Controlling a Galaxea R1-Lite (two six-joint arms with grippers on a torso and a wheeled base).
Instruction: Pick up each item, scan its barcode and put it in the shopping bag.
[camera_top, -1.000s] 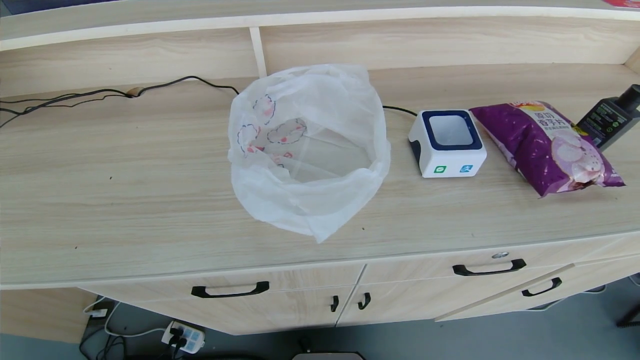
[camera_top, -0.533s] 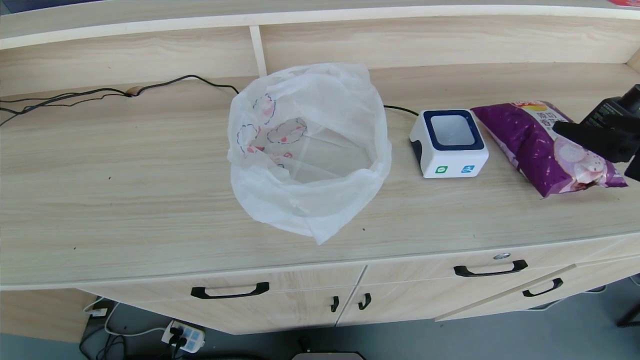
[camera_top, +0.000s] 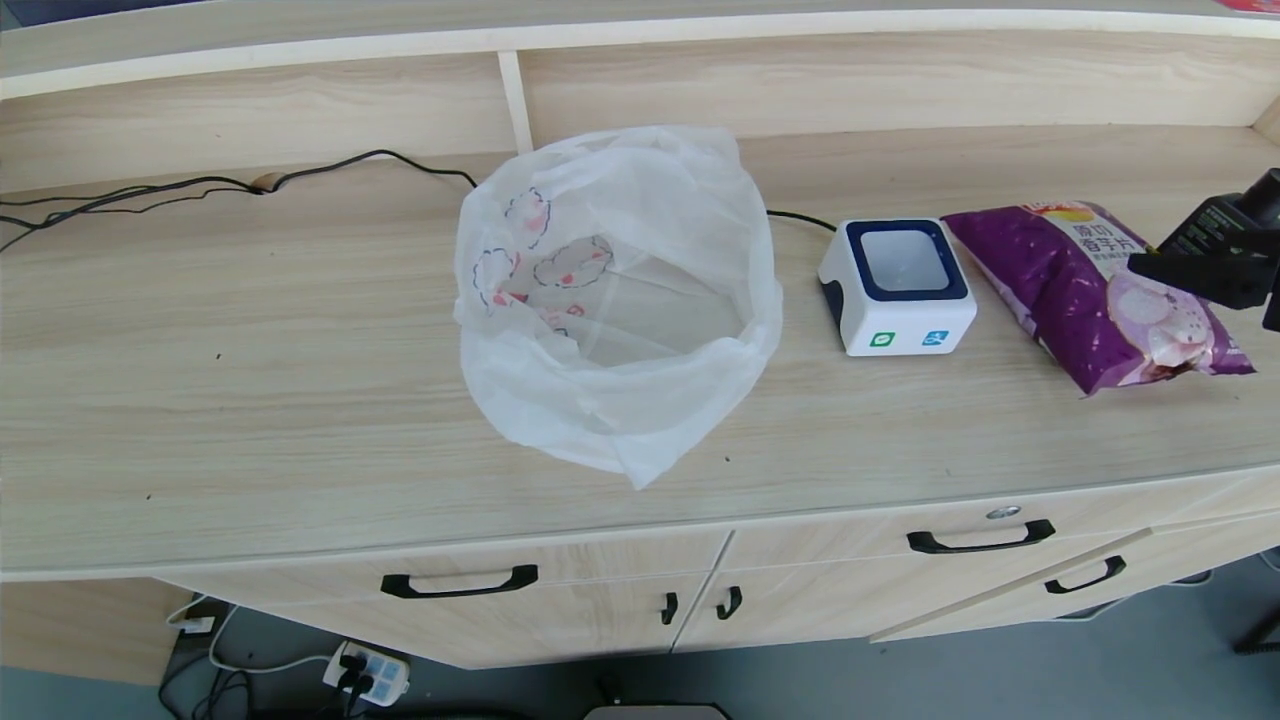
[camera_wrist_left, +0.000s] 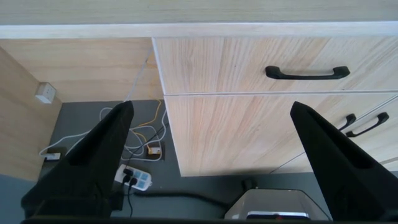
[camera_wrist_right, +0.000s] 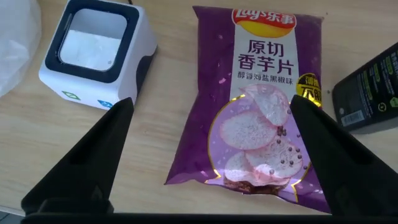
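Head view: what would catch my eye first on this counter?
The open white shopping bag stands in the middle of the counter, gaping wide. To its right sits a small white scanner, then a bright purple chip bag lying flat. The right gripper hovers open over that chip bag, beside a dark bottle.

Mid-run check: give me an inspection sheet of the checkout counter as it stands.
Surface: light wooden counter.
Job's things: shopping bag open, nothing visible inside, left of the barcode scanner; purple chip bag flat, right of the scanner; dark bottle beyond it.
Clutter: nothing seen.
Grippers: right gripper open above the chip bag; left gripper open, low, facing the drawers.
Cables: black cable along the counter's back toward the scanner.
Surroundings: power strip on the floor.
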